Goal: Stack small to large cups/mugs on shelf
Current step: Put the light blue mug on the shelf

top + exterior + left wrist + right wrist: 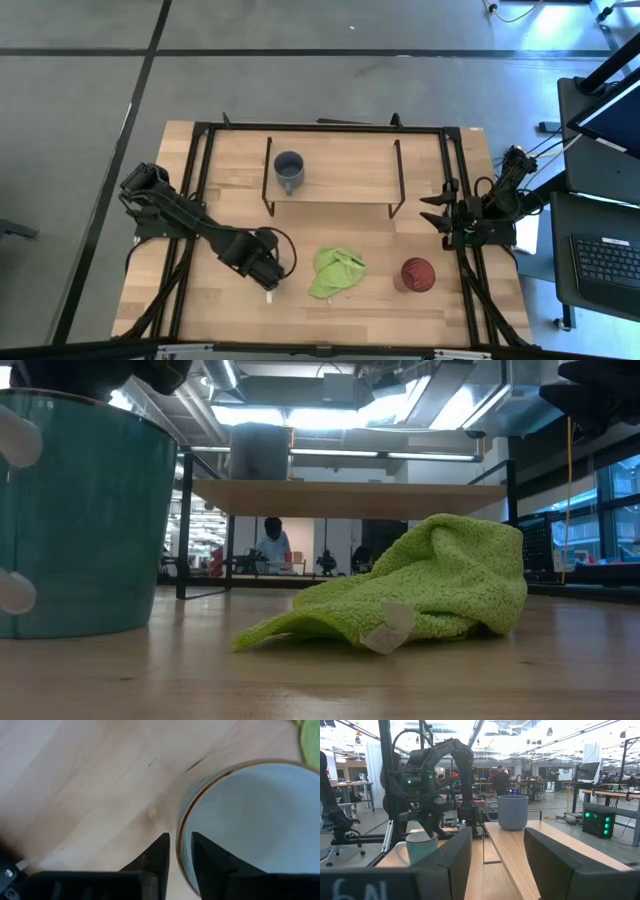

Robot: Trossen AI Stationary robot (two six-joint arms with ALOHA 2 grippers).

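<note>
The blue-grey mug (289, 172) stands on its base on the left part of the light-wood shelf (340, 185); it also shows in the right wrist view (513, 812). The dark red cup (417, 274) stands on the table at the front right. My left gripper (265, 270) is at the front left, slightly open at the handled mug with a white inside and a teal-looking outer wall (250, 815), (80, 510), which it hides in the high view. My right gripper (432, 212) is open and empty beside the shelf's right end. My left gripper has the mug's wall at its rim (181, 840) between its two fingers, one finger inside the mug (210, 862) and one outside (159, 857). The fingers come from above, pointing down. The mug stands upright, and its base looks to be on the table (70, 630).
A crumpled lime-green cloth (335, 272) lies on the table between the mug at my left gripper and the red cup; it fills the middle of the low view (420, 585). Black rails (462, 180) run along the table's sides. A person (270, 545) is in the room far behind.
</note>
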